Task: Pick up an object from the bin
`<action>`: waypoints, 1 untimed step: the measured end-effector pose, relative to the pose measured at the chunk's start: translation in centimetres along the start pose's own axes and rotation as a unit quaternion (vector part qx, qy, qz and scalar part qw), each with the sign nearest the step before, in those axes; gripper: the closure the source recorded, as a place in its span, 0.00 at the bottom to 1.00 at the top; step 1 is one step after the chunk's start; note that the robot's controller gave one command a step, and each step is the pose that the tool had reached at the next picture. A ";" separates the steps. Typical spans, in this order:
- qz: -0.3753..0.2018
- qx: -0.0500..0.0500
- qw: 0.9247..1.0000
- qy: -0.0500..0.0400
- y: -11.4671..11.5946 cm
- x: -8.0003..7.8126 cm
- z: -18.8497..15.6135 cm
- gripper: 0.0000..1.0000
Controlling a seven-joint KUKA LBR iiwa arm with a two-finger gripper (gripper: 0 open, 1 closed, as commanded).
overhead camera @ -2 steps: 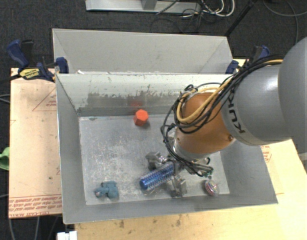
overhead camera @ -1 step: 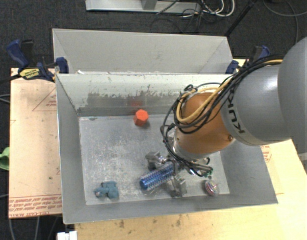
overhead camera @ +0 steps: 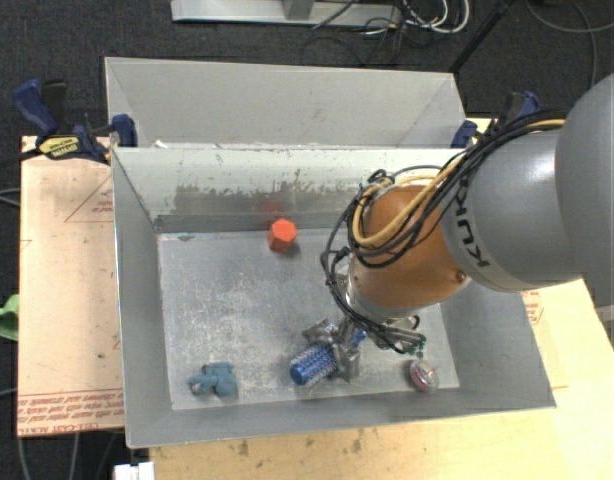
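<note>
My gripper (overhead camera: 335, 348) reaches down at the bin's front, right of the middle, below the orange wrist cover. Directly at its fingers lies a blue ribbed cylinder (overhead camera: 310, 366), like a hair roller, pointing down-left. The fingers stand at the roller's upper right end, and the wrist hides how they sit on it. A small round pink and grey thing (overhead camera: 422, 375) lies to the right of the gripper, close to the front wall.
An orange block (overhead camera: 282, 235) rests near the back wall, left of the arm. A grey-blue lumpy toy (overhead camera: 215, 380) lies in the front left corner. The arm and its cables cover the bin's right part.
</note>
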State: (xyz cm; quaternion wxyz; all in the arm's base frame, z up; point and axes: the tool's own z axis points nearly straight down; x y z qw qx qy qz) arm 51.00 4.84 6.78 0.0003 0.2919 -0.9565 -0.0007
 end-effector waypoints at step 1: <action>0.001 0.002 1.000 -0.003 0.0 -0.2 -8.5 1.00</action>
